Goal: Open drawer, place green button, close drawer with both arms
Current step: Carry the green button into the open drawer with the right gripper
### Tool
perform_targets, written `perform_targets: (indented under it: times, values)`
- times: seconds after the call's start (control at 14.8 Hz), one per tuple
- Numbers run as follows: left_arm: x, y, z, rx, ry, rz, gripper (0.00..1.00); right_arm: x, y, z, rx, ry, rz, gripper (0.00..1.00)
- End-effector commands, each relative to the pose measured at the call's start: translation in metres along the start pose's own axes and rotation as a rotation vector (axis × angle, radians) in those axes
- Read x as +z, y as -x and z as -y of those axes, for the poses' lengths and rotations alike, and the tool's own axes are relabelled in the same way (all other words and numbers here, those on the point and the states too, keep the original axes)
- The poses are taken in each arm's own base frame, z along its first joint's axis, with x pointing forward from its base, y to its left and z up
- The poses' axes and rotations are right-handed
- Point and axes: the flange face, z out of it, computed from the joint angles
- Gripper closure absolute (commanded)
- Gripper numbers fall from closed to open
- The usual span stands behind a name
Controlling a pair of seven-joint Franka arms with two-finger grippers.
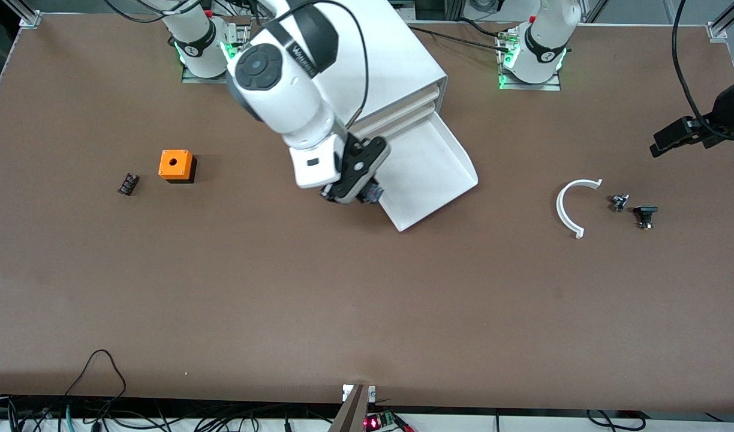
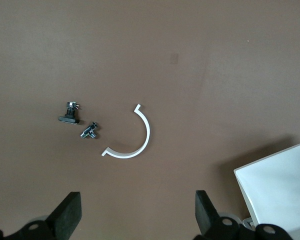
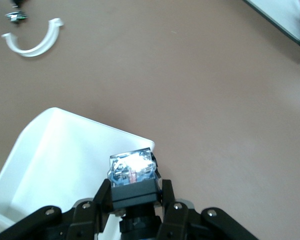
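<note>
The lowest drawer [image 1: 439,162] of the white cabinet [image 1: 397,66] is pulled out. My right gripper [image 1: 358,195] is shut on the button [image 1: 373,193] and holds it over the drawer's front corner toward the right arm's end. In the right wrist view my right gripper [image 3: 134,192] clamps the button's black body [image 3: 132,175]. Its clear end faces the drawer [image 3: 55,155] and the green cap is hidden. My left gripper [image 1: 682,137] is open and empty, up over the table at the left arm's end. In the left wrist view its fingers [image 2: 70,212] stand wide apart, and a drawer corner [image 2: 280,185] shows.
A white curved piece [image 1: 574,204] and two small black parts [image 1: 619,202] [image 1: 645,215] lie toward the left arm's end. An orange cube with a hole [image 1: 176,165] and a small dark part [image 1: 128,183] lie toward the right arm's end.
</note>
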Motion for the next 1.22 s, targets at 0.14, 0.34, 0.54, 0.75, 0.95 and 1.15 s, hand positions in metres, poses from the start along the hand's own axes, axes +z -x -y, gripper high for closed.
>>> perform_targets:
  times: [0.14, 0.34, 0.54, 0.75, 0.95, 1.15]
  values:
    - [0.006, -0.001, 0.010, -0.018, -0.028, -0.006, 0.00, 0.043, -0.026, 0.038, -0.194, -0.058, 0.007, 0.56]
    - [0.005, 0.000, 0.003, -0.008, -0.030, -0.016, 0.00, 0.067, -0.015, 0.085, -0.330, -0.037, 0.148, 0.56]
    - [0.004, -0.001, 0.004, -0.012, -0.025, -0.019, 0.00, 0.076, -0.008, 0.094, -0.403, -0.054, 0.209, 0.55]
    - [0.007, -0.003, 0.004, -0.009, -0.019, -0.015, 0.00, 0.106, -0.003, 0.109, -0.482, -0.060, 0.234, 0.52]
    - [0.007, -0.007, 0.002, -0.006, -0.018, -0.015, 0.00, 0.121, -0.006, 0.121, -0.503, -0.073, 0.228, 0.52]
    - [0.012, -0.010, 0.001, -0.004, -0.017, -0.009, 0.00, 0.135, -0.001, 0.141, -0.529, -0.085, 0.250, 0.52]
